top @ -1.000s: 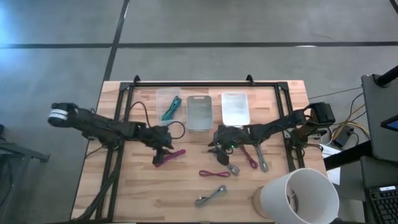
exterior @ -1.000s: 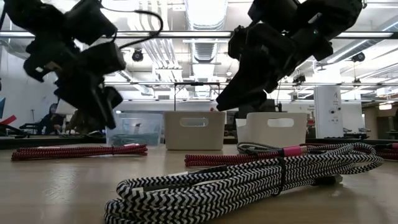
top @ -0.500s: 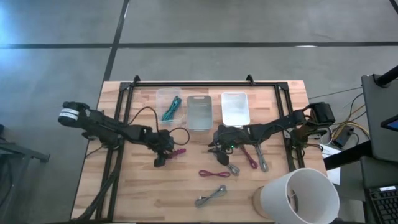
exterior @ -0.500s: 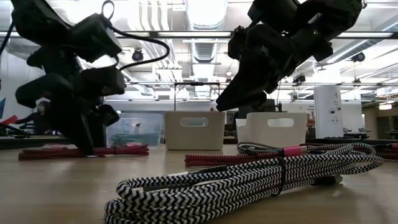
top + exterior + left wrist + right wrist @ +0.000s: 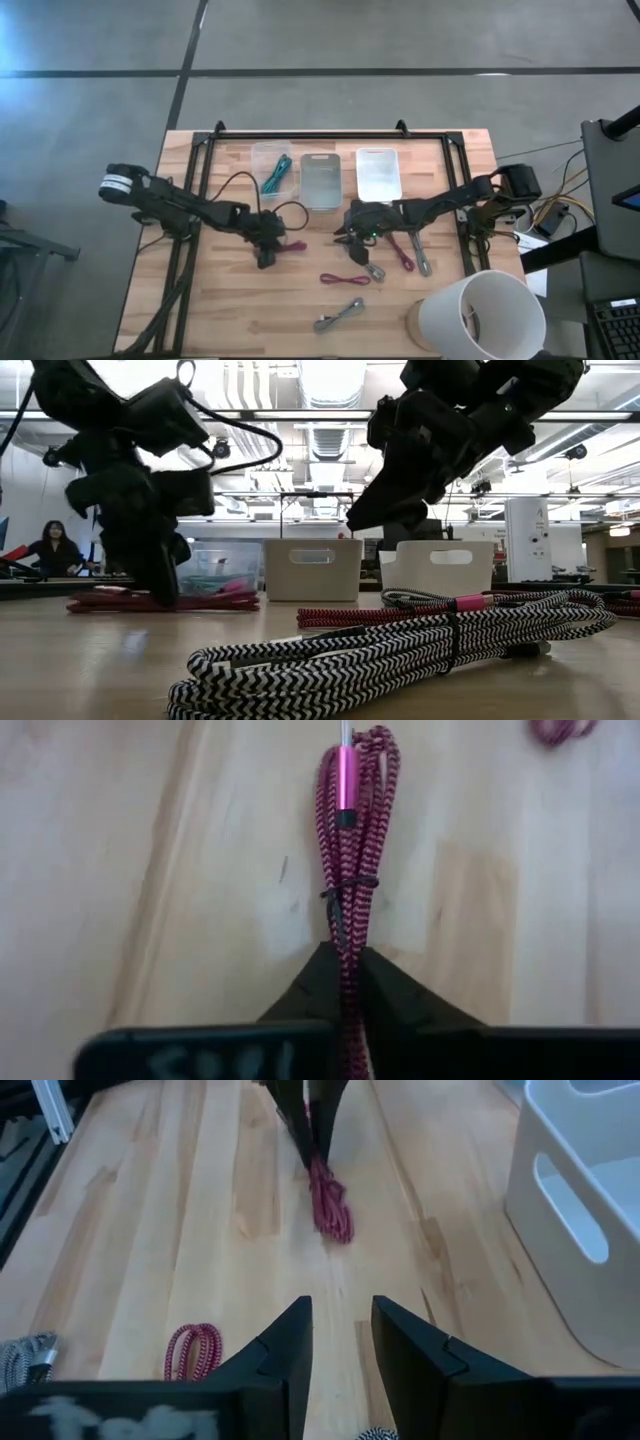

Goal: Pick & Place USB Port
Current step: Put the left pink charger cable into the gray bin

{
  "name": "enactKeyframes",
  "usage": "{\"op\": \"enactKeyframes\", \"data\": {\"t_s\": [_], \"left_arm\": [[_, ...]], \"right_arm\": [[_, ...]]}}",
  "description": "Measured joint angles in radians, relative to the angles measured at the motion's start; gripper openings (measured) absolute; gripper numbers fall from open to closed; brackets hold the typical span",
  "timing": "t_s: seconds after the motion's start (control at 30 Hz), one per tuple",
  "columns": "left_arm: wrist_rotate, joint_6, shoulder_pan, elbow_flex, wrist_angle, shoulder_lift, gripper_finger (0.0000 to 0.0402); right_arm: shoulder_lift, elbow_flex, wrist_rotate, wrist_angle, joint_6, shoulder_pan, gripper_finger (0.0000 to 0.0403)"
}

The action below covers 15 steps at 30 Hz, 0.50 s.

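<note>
Left gripper (image 5: 343,982) down at the table, left of centre, pinched on the magenta cable (image 5: 348,870) lying flat on the wood. Step: grasp made; next likely a lift and handover to the right gripper. Arm stretched low from the left edge. Right gripper (image 5: 340,1325) hovers right of centre, fingers parted, empty.

Magenta braided cable (image 5: 348,890), pink plug; black-white zigzag cable (image 5: 400,645); teal cable (image 5: 275,174) in clear bin (image 5: 257,168); pale wood worktop (image 5: 230,310)
</note>
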Motion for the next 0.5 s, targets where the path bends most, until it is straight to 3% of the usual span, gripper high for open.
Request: {"op": "enactKeyframes", "data": {"t_s": [0.33,0.5], "left_arm": [[-0.065,0.029,0.0,0.214,-0.021,-0.039,0.001],[-0.275,0.037,0.004,0.344,-0.062,-0.039,0.0012]], "right_arm": [[-0.107,0.0,-0.002,-0.093,-0.146,0.0,0.0109],[-0.23,0.0,-0.002,-0.286,-0.165,0.001,0.0107]]}}
